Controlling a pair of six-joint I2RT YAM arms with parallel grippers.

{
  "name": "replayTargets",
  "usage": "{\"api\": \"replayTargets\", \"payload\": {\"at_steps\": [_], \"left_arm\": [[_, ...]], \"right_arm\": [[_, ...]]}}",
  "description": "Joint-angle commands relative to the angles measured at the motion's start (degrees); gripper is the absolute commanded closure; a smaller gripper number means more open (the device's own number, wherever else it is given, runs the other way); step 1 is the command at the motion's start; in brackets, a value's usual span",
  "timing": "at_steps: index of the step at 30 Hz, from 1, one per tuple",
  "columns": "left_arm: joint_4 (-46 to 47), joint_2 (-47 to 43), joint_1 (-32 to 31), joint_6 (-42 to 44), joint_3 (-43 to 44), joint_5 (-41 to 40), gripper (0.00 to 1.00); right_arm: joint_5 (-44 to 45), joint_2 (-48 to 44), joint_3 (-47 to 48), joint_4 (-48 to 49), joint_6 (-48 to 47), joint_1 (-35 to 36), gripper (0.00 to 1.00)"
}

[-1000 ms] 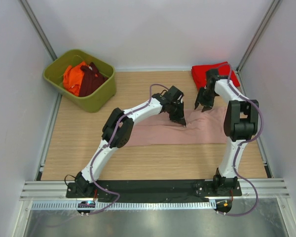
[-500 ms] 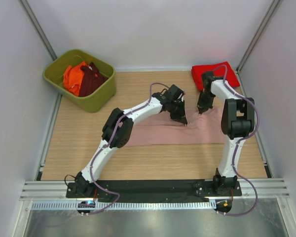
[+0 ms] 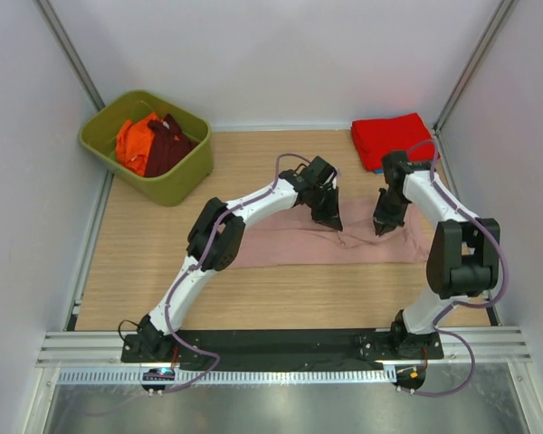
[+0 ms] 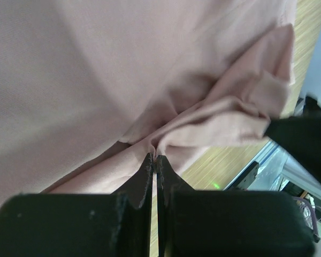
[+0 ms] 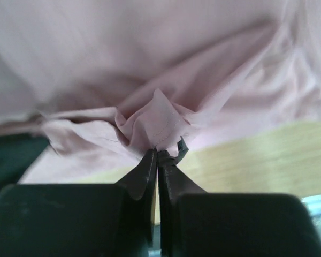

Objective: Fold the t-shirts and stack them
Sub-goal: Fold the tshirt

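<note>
A dusty-pink t-shirt [image 3: 299,246] lies flat in a long strip across the middle of the table. My left gripper [image 3: 336,223] is shut on a pinch of its middle. My right gripper [image 3: 381,231] is shut on a bunched fold of the same shirt [image 5: 152,126] further right. A folded red t-shirt [image 3: 391,137] lies at the far right corner. Orange [image 3: 134,143] and maroon [image 3: 169,145] t-shirts lie crumpled in the green bin [image 3: 185,180]. A blue t-shirt's edge shows under the red one.
The green bin stands at the far left corner. White walls and metal rails [image 3: 89,237] close in the table on three sides. The right arm's black link [image 4: 305,139] shows at the right of the left wrist view.
My right gripper has moved from the shirt's far right edge near the red stack toward me and down onto the pink shirt, and has shut on it. The left gripper has barely moved.
</note>
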Motion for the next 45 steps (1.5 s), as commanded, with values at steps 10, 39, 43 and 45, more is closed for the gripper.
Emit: {"api": "replayTargets", "payload": {"at_steps": [10,39,43,45], "left_arm": [[-3.3,-3.9,-0.4,4.0,-2.0,3.9,1.00],[-3.3,-1.5,-0.5,3.9,2.6,5.6,0.99],[-3.3,-1.5,-0.5,3.8,2.4,5.5,1.00],[-3.4,-1.4,-0.4,3.8,2.2,5.6,1.00]], "right_arm": [[-2.0,-1.6,7.0,-2.0,-5.0,-2.7,0.53],[-10.3,7.4,0.6,5.9,-6.3,-10.1,0.52],[-9.9,7.4,-0.1,6.0,-6.3,-10.1,0.52],[-10.3,7.5,-0.4,6.3,-6.3,-10.1,0.55]]}}
